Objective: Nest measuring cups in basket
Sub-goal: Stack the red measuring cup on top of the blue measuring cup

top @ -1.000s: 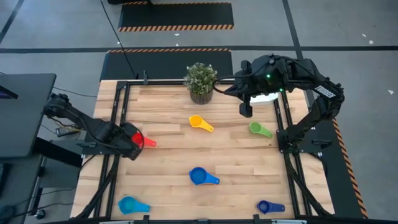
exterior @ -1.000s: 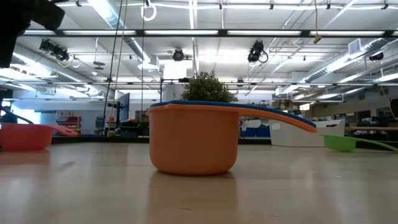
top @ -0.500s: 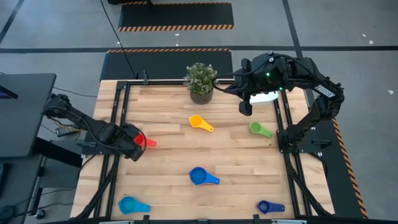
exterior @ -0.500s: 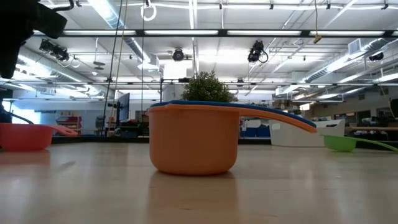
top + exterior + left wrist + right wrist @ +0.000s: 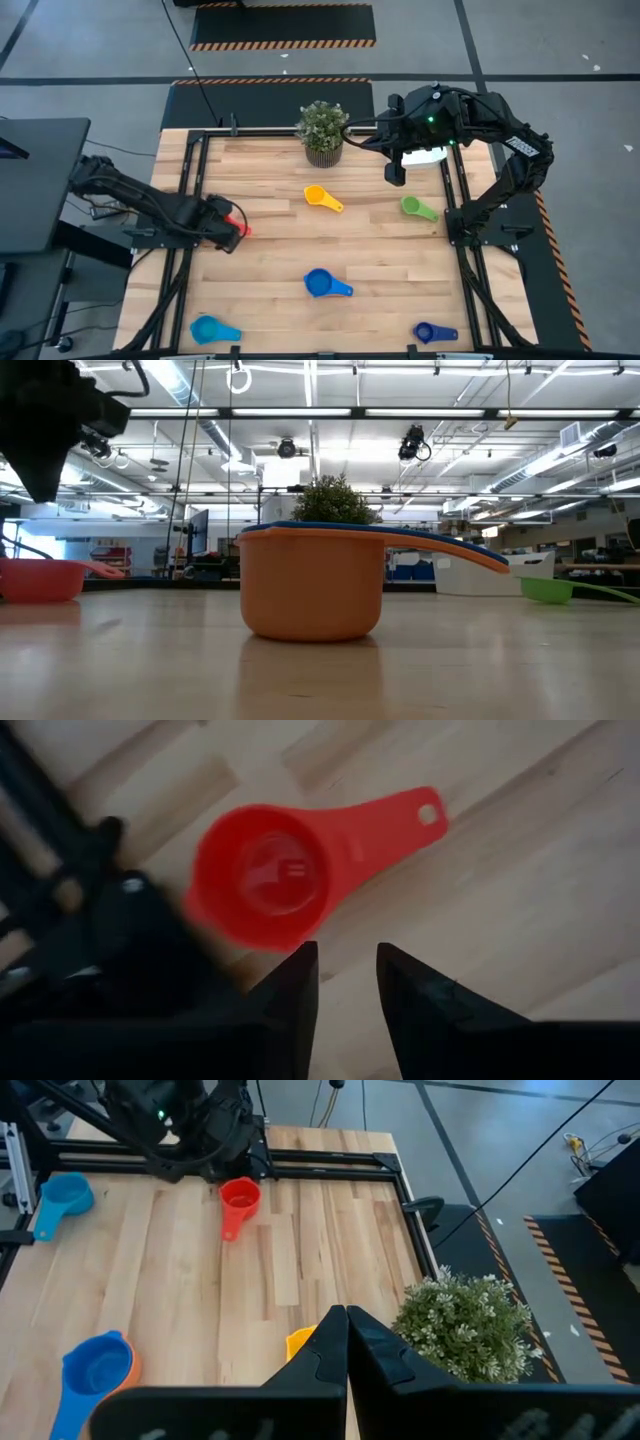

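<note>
Your left end effector (image 5: 345, 982) hangs just over the red measuring cup (image 5: 268, 880), fingers parted with a narrow gap and nothing between them; the cup sits upright on the desk (image 5: 270, 260) on its own base, so treat it as free, not gripped. Taking the potted plant (image 5: 322, 130) as your landmark, that red cup (image 5: 236, 224) lies well off toward the left arm's side and nearer the front edge, right beside the desk's dark frame rail, which leaves little room for the fingers on that side. The handle points away from the rail toward open wood, probably the easier place to pinch. Your right end effector (image 5: 396, 175) hovers just beside the plant on the right arm's side, fingers pressed together and empty, apparently parked out of the way. The white basket (image 5: 426, 155) is close behind it, near the plant on the same side, but the arm covers most of it, so you cannot tell from above whether any cup is already inside. The yellow cup (image 5: 321, 197) lies just in front of the plant, the green cup (image 5: 416, 207) in front of the basket. The blue cup (image 5: 324, 284), which seems to have an orange one beneath it, sits farther forward, with the light blue cup (image 5: 209, 329) and dark blue cup (image 5: 431, 333) at the front corners, well apart from the plant.
</note>
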Robot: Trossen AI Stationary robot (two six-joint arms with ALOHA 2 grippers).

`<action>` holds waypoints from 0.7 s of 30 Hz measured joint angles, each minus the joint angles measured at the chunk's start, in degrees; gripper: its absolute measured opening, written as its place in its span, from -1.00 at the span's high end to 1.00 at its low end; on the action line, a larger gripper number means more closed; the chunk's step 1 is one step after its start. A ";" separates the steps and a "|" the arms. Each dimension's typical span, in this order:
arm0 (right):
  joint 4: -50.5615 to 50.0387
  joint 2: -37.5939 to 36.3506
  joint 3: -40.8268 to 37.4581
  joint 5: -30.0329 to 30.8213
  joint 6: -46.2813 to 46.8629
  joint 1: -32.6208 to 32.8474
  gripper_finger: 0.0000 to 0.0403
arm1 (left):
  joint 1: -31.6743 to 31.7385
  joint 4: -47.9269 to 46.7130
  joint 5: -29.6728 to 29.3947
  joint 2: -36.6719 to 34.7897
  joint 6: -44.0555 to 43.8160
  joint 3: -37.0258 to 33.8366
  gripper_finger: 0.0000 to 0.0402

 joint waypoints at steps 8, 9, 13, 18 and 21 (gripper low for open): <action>-0.02 0.00 0.00 0.00 0.00 0.00 0.98 | 0.53 3.82 0.20 0.02 0.40 -7.22 0.44; -0.02 -0.01 0.00 0.00 -0.02 0.00 0.98 | 0.53 3.81 0.83 0.02 0.43 -7.73 0.44; -0.02 -0.01 0.00 -0.01 -0.47 0.00 0.98 | 0.53 4.01 1.89 0.02 1.26 -8.29 0.44; 0.00 -0.02 0.00 -0.01 -1.09 0.00 0.98 | 0.53 4.00 1.89 0.02 1.28 -8.26 0.44; -0.02 -0.02 0.00 0.00 -1.09 0.00 0.98 | 0.53 4.03 1.89 0.02 1.26 -8.26 0.44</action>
